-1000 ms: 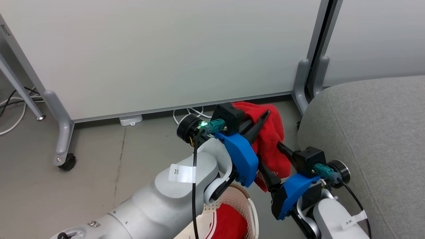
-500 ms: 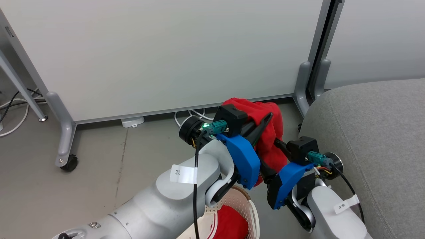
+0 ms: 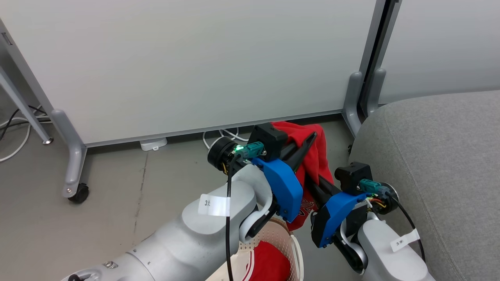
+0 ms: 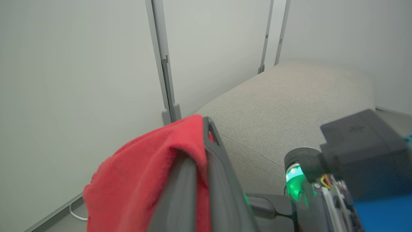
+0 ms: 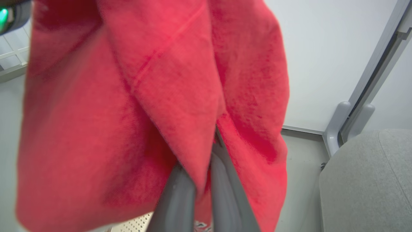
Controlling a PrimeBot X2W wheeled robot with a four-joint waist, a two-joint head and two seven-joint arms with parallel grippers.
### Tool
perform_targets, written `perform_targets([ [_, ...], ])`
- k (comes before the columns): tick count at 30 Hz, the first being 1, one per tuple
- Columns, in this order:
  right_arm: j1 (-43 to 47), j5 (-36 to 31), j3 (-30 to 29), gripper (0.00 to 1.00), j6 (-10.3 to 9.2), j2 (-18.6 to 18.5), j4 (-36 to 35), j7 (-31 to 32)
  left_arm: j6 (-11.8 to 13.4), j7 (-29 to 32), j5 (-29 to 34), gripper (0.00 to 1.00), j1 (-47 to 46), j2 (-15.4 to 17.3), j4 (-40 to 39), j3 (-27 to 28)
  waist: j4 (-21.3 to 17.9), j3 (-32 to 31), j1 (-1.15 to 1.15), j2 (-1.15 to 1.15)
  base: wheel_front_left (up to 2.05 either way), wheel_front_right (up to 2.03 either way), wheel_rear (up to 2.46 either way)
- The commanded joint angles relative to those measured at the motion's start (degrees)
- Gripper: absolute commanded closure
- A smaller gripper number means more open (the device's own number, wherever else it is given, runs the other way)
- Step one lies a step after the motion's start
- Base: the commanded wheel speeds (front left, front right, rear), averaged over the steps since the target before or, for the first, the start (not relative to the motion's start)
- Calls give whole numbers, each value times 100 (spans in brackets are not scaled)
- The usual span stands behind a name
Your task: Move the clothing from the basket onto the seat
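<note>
The left hand (image 3: pixel 312 137) is clamped on a red garment (image 3: pixel 317 156) and holds it up over the floor (image 3: pixel 117 203), just beside the grey seat (image 3: pixel 437 156) and above the basket (image 3: pixel 273 234). The right hand (image 5: pixel 202 170) is pinched tight on a lower fold of the same cloth. A second red garment (image 3: pixel 269 260) lies inside the basket.

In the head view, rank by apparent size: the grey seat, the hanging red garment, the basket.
1. grey seat
2. hanging red garment
3. basket
The last two are both partly hidden, so their order is unsure.
</note>
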Motion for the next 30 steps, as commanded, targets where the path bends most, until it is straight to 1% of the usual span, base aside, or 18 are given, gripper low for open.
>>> perform_targets([
  [1,-94,23,16,100,3,-23,30,-22,-1,-54,22,100,-33,-2,26,-16,-9,0,0,0,0,0,0],
  [12,-114,101,62,100,3,-23,121,-91,-24,-79,29,100,-10,-1,99,-17,-33,8,0,0,0,0,0],
  [13,-121,106,64,100,3,-23,129,-104,-26,-77,32,98,-2,-1,103,-17,-35,7,0,0,0,0,0],
  [14,-127,113,64,100,3,-23,134,-117,-28,-73,37,74,8,-1,106,-17,-36,6,0,0,0,0,0],
  [15,-133,119,62,100,3,-23,141,-133,-29,-68,55,45,16,-1,111,-17,-37,5,0,0,0,0,0],
  [16,-137,123,56,100,3,-23,146,-136,-28,-72,77,0,23,-1,113,-17,-38,3,0,0,0,0,0],
  [21,-138,160,-40,100,3,-23,149,-220,49,-247,168,0,157,-1,109,-18,-48,-10,0,0,0,0,0],
  [25,-131,95,-166,100,3,-22,126,-276,63,-331,382,0,392,1,153,20,-29,1,0,0,0,0,0],
  [28,-97,31,-289,100,3,-22,101,-308,91,-347,677,0,600,21,28,329,-4,27,0,0,0,0,0],
  [30,-70,-13,-375,100,3,-22,81,-319,100,-344,957,0,837,114,-139,599,14,45,0,0,0,0,0],
])
